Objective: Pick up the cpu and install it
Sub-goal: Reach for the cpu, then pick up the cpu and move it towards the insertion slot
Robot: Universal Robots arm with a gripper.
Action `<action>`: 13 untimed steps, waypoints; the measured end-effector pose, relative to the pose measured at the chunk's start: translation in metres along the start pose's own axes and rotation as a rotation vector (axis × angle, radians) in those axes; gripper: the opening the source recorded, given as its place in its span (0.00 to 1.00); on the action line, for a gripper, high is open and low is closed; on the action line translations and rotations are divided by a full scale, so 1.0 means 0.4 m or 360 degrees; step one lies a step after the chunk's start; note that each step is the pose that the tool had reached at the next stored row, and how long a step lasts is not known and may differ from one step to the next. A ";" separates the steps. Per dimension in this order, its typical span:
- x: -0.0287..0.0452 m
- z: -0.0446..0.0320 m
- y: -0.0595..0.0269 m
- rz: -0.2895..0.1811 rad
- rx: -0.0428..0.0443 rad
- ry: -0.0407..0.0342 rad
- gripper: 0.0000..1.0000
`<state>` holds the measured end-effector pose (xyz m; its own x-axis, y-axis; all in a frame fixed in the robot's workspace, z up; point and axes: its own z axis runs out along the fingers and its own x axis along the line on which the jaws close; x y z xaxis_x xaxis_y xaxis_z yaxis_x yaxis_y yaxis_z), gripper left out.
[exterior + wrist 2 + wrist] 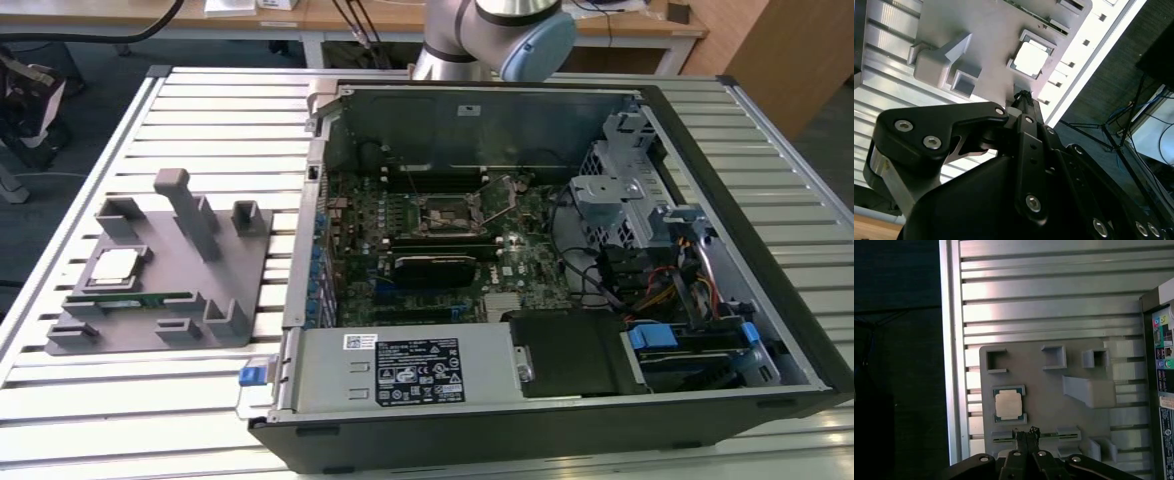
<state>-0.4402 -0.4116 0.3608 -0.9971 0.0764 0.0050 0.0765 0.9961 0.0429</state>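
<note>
Slatted table (134,400) with grey tray (163,276), computer case (534,445)

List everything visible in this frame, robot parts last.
cpu: one, silver top, lying in a recess of the holder.
holder: one, grey, on the table at the exterior view's left, beside the case.
memory stick: one, green, on the holder next to the cpu.
case: one, black, open, on the table at centre and the exterior view's right.
motherboard: one, green, inside the case.
socket: one, black-framed, on the motherboard.
power supply: one, silver, labelled, at the case's near edge.
table: one, slatted aluminium, under everything.
arm: one, grey with a blue cap, behind the case.
gripper: one, black, shut and empty, near the cpu.
</note>
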 end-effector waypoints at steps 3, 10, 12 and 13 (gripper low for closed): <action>0.000 0.000 0.000 0.0000 0.0000 0.0000 0.11; 0.000 0.000 0.000 -0.0003 0.0000 0.0000 0.11; 0.000 0.000 0.000 -0.0020 0.0000 0.0001 0.11; 0.001 0.000 0.000 -0.0031 0.0000 0.0001 0.11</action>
<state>-0.4405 -0.4116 0.3606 -0.9984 0.0567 0.0051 0.0568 0.9975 0.0429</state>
